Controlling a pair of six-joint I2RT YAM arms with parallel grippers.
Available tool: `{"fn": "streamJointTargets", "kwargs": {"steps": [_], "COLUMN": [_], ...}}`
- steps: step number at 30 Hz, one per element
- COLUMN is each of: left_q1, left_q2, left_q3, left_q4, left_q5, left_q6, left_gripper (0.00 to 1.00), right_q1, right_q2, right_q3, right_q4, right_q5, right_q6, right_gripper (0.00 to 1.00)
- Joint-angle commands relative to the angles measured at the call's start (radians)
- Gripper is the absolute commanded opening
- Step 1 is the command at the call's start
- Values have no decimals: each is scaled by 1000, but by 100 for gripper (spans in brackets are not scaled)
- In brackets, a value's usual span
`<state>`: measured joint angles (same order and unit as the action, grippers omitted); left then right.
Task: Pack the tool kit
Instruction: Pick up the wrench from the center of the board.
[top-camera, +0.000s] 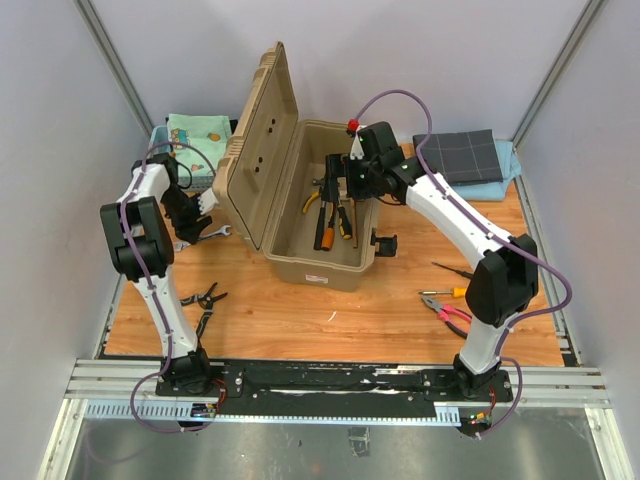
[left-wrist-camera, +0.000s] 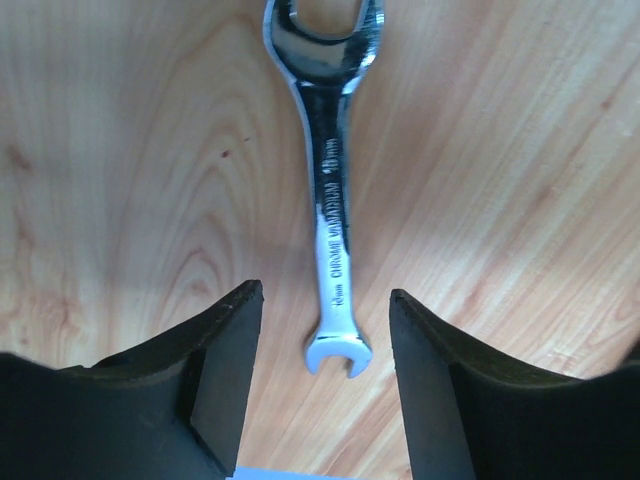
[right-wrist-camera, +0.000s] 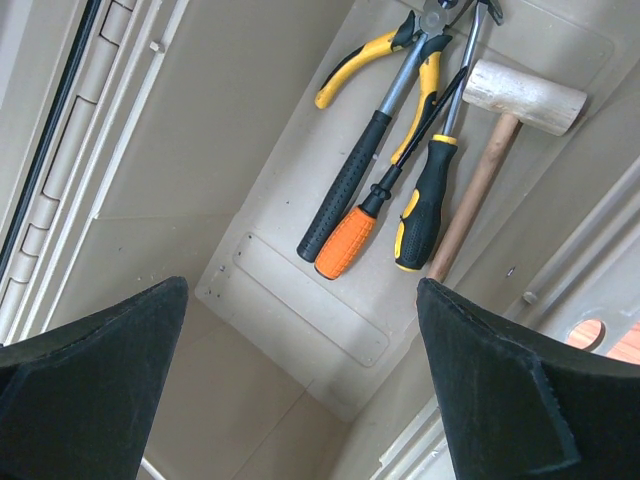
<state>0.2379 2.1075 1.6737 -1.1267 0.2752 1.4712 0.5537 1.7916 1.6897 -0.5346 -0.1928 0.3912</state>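
One open tan plastic toolbox (top-camera: 312, 266) sits mid-table with five tools on its floor, one a wooden mallet (right-wrist-camera: 525, 95). The right gripper (right-wrist-camera: 302, 290) gapes wide above them, empty. At far left, the left gripper (left-wrist-camera: 325, 300) stands part-open astride one chrome wrench (left-wrist-camera: 330, 200), not touching it.

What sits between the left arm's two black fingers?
A chrome wrench, lying on the wooden table; its near end reaches between the open fingers, touching neither. The left wrist view shows it.
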Motion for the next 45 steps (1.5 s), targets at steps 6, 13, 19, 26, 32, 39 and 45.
{"fn": "streamJointTargets", "kwargs": {"steps": [6, 13, 19, 26, 32, 39, 45], "left_q1": [-17, -20, -26, -49, -64, -73, -74], "left_q2": [22, 57, 92, 94, 66, 63, 60], "left_q3": [-9, -14, 1, -52, -143, -172, -205], "left_q4": [-100, -97, -71, -20, 37, 47, 90], "left_q5": [60, 59, 40, -16, -62, -65, -53], "left_q6": [76, 57, 18, -14, -36, -87, -145], "left_gripper": [52, 46, 38, 30, 28, 33, 29], "right_q1": [-21, -23, -28, -37, -46, -48, -48], "right_q2": [-28, -12, -6, -9, -16, -21, -28], "right_q3": [-7, -3, -10, -26, -38, -57, -69], "right_q4": [14, 13, 14, 14, 25, 41, 45], "right_q5": [2, -2, -10, -14, -18, -31, -34], "right_q6": [0, -2, -2, 3, 7, 15, 17], "right_gripper": [99, 98, 99, 99, 99, 99, 99]}}
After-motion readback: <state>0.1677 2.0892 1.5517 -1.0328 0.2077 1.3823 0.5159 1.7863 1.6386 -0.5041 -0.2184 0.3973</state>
